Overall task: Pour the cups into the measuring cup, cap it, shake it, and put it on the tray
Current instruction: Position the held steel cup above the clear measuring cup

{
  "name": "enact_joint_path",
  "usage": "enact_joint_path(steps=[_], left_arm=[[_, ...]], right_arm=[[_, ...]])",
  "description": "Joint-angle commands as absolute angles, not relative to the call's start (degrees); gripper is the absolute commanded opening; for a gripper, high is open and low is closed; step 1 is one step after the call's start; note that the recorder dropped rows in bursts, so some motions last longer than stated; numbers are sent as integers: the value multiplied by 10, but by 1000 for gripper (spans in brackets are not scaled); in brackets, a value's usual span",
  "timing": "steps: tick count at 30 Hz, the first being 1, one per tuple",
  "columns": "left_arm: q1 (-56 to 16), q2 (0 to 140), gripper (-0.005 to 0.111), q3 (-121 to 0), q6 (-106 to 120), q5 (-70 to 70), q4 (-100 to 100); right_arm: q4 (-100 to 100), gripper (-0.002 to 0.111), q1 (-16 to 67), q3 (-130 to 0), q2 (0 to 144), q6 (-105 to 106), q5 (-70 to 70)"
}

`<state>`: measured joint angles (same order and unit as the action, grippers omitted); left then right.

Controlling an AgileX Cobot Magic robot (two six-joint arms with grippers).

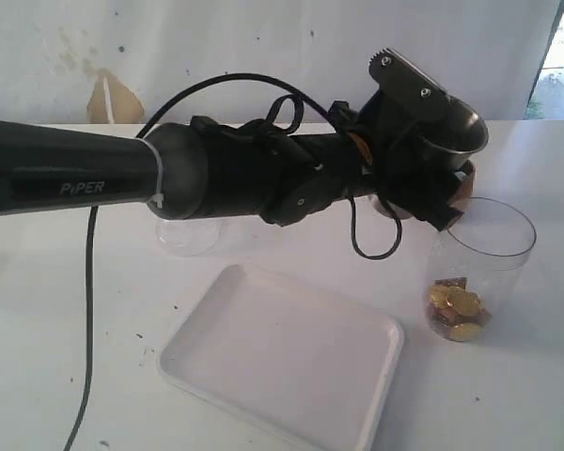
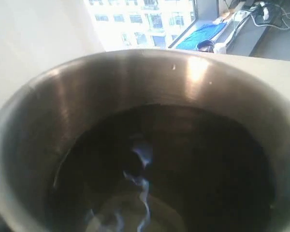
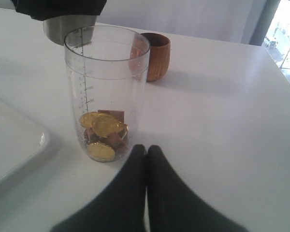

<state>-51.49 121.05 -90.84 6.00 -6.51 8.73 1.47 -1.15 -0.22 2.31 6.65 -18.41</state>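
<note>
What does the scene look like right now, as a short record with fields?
left tool: grips tumbler, raised near measuring cup
right tool: shut, empty, facing measuring cup
measuring cup: upright, uncapped, gold coins and brown pieces inside
wooden cup: upright, near measuring cup
tray: nothing on it

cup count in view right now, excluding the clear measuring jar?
3. Steel tumbler held in the left pincer, raised beside the measuring cup; wooden cup on the table next to the measuring cup; frosted cup on the table, largely hidden behind the left arm.
</note>
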Motion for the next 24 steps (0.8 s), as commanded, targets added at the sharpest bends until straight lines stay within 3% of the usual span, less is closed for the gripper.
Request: enact_joint_path(steps=[1,24], left_arm=[[-514,1212,0,-949,88,-83,83],[-516,1234,0,-980,173,-51,179]], right_arm=[[17,0,-11,0,25,69,-178],[17,0,-11,0,25,69,-178]])
